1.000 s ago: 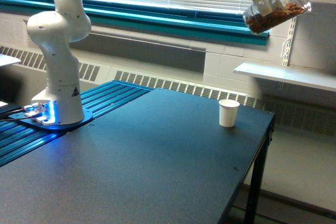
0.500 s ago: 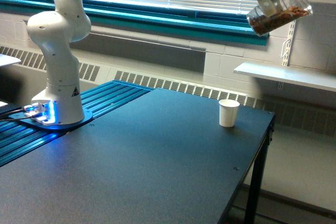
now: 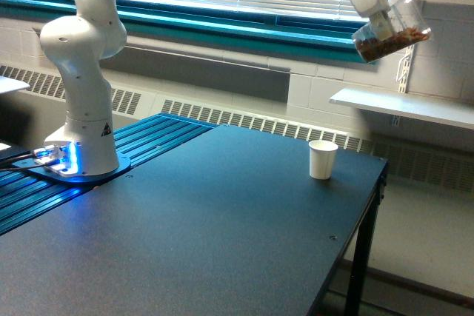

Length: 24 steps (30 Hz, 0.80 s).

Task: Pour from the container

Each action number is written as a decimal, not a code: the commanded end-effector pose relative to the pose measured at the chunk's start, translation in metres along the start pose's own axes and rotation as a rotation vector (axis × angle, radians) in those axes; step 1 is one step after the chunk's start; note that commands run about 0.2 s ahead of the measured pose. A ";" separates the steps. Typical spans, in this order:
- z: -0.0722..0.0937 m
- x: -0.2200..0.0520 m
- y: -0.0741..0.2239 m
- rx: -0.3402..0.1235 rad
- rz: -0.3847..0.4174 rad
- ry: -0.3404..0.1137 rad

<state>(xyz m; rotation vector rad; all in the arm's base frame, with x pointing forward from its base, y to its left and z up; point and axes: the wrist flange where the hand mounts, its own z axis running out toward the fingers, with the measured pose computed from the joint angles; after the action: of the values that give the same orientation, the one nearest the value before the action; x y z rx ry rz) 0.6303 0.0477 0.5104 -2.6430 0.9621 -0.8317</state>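
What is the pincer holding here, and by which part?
The pincer holds a clear cup with brown bits inside, gripped at the side wall on the exterior view's left. The cup is tilted, high above the table.

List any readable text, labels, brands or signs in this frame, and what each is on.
No words or numbers can be read.
Small dark triangular mark on the robot base: a sign, too small to make out.
The container in the hand and the white cup: no print visible.
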 end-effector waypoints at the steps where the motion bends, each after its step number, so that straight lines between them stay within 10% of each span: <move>1: -0.010 -0.036 -0.025 0.037 -0.007 -0.002; 24: -0.010 -0.162 -0.046 0.039 -0.107 -0.093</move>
<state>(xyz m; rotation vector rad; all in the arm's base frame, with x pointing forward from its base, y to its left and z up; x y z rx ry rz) 0.5636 0.1649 0.4670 -2.7080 0.7872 -0.7462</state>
